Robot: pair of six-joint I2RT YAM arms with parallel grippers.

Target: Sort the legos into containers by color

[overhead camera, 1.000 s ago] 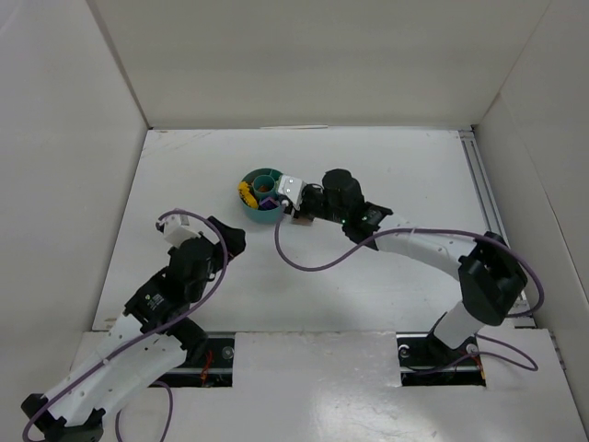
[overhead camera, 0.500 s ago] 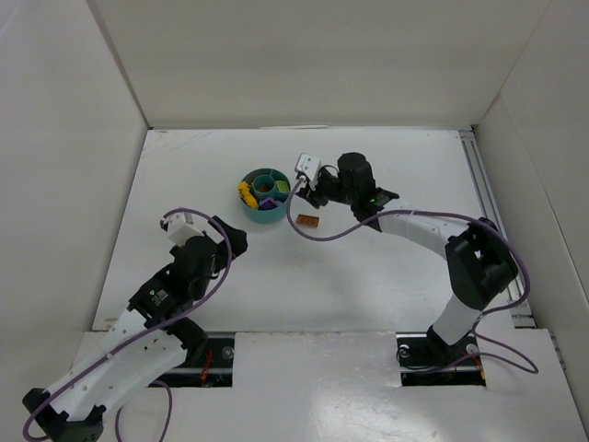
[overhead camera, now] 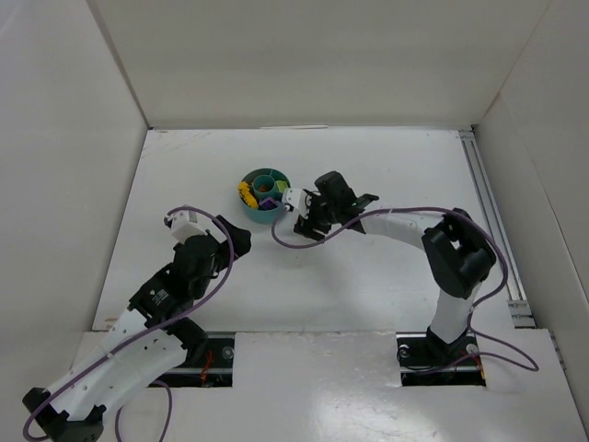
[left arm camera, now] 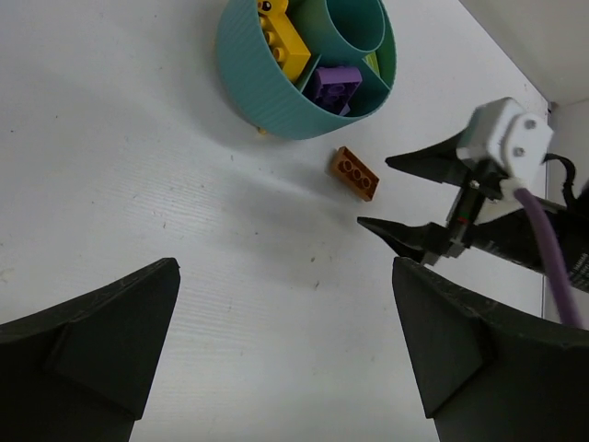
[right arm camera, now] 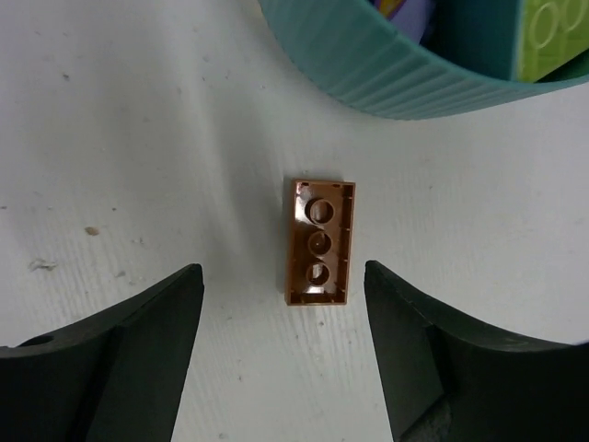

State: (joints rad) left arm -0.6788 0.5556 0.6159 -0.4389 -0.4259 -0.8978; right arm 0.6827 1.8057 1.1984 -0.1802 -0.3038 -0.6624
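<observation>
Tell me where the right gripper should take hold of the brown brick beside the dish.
Across its two long sides, from straight above. The brown brick lies flat, hollow side up, and its long sides face the open fingers of the right gripper. The teal dish stands off one short end.

Lab test cell, white walls (overhead camera: 304, 64), table (overhead camera: 350, 304)

Glossy brick (right arm camera: 318, 242); ribbed matt dish (right arm camera: 386, 78)

Bright, even and diffuse from overhead, with only faint, soft shadows on the white worktop (overhead camera: 368, 166). Small glossy highlights on the sharply focused brown brick (right arm camera: 319, 241). Slightly soft on the dark right gripper (right arm camera: 282, 270) at the lower edge.
</observation>
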